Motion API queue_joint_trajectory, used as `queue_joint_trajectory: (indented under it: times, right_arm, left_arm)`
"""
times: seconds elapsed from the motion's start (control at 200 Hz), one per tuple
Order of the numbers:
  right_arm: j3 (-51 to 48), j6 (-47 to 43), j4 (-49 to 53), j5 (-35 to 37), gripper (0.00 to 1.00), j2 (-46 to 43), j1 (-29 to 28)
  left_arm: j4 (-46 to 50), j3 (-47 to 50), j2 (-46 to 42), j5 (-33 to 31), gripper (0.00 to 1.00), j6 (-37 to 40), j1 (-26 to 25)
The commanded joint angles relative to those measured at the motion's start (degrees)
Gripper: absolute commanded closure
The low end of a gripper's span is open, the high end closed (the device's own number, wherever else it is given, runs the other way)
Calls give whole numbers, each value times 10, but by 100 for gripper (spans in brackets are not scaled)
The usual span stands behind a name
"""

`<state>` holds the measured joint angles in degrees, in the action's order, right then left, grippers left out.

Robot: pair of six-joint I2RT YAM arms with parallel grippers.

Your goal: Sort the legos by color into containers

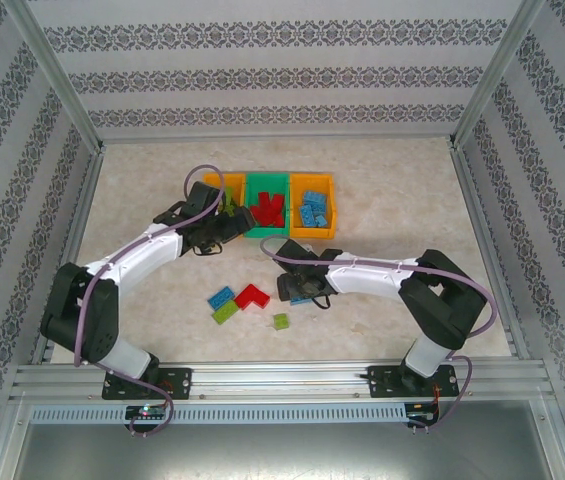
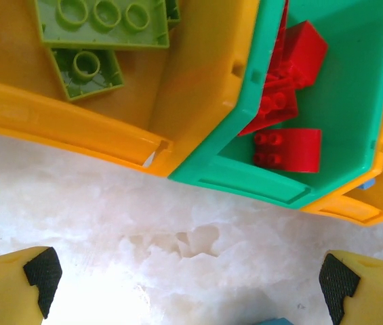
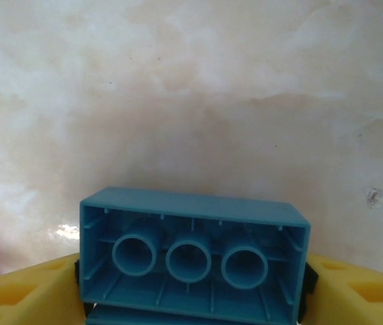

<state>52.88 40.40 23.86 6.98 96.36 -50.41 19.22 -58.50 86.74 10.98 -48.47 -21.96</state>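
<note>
The three joined bins stand at the back: a left orange bin (image 1: 210,181) (image 2: 198,74) holding lime green bricks (image 2: 103,20), a green middle bin (image 1: 267,180) (image 2: 245,172) holding red bricks (image 2: 289,149), and a right orange bin (image 1: 313,231) with blue bricks (image 1: 313,207). My left gripper (image 1: 228,226) (image 2: 190,284) hangs open over bare table just in front of the left and middle bins. Nearer the middle of the table, my right gripper (image 1: 300,290) (image 3: 194,288) is closing on a blue brick (image 3: 194,254) whose hollow underside faces the camera.
Loose on the table in front of the arms lie a blue brick (image 1: 221,297), a red L-shaped piece (image 1: 252,296), a lime green brick (image 1: 227,312) and a smaller lime green one (image 1: 281,321). Metal frame rails (image 1: 262,375) border the table.
</note>
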Motion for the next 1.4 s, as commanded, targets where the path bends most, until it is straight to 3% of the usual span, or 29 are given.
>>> queue_joint_trajectory:
  times: [0.0, 0.42, 0.894, 1.394]
  right_arm:
    - [16, 1, 22, 21, 30, 10, -5]
    - [12, 12, 5, 50, 39, -2, -5]
    - [34, -2, 6, 49, 39, 4, 4]
    - [94, -81, 7, -1, 42, -49, 115]
  left_arm:
    - [-10, 1, -37, -30, 1, 3, 4]
    - [-63, 72, -64, 10, 1, -26, 28]
    - [-28, 86, -98, -23, 1, -14, 28]
    - [3, 104, -116, -45, 1, -5, 29]
